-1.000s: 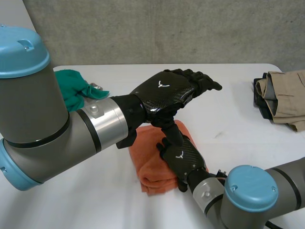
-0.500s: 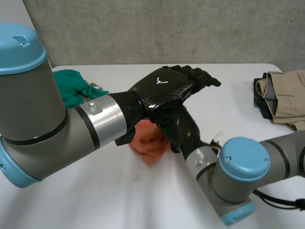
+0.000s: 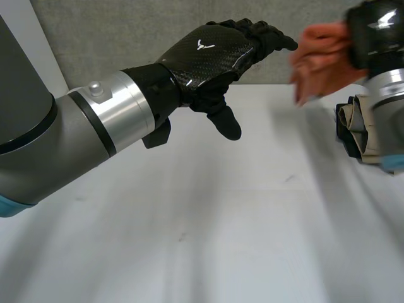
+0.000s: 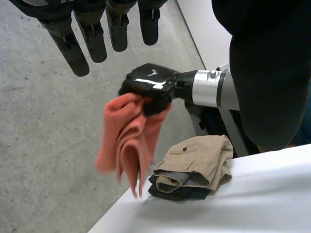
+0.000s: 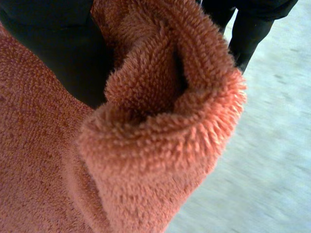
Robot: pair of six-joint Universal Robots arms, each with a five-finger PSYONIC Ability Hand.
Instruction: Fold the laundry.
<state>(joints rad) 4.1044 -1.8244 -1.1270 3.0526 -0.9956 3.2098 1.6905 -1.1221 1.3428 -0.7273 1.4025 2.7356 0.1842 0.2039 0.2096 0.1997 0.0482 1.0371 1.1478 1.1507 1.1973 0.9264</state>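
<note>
My right hand (image 3: 377, 30) is raised high at the far right of the table and is shut on a folded orange towel (image 3: 319, 60). The towel hangs in the air from that hand. From the left wrist I see the right hand (image 4: 148, 87) gripping the orange towel (image 4: 126, 141) by its upper part, just above the clothes stack. Seen from the right wrist, the towel's thick pile (image 5: 160, 131) bunches against the black palm (image 5: 58, 48). My left hand (image 3: 211, 53) hovers open above the table's middle, with its fingers (image 4: 82, 43) straight and holding nothing.
A folded stack of tan and dark trousers (image 3: 372, 136) lies at the table's right edge, below the hanging towel; it is the stack (image 4: 194, 167) near the table corner in the left wrist view. The white table (image 3: 208, 221) stretches in front of me, with a concrete wall behind it.
The right hand closed on the orange towel, lifted it off the middle of the table and swung it up to the far right. The left hand rose, still open.
</note>
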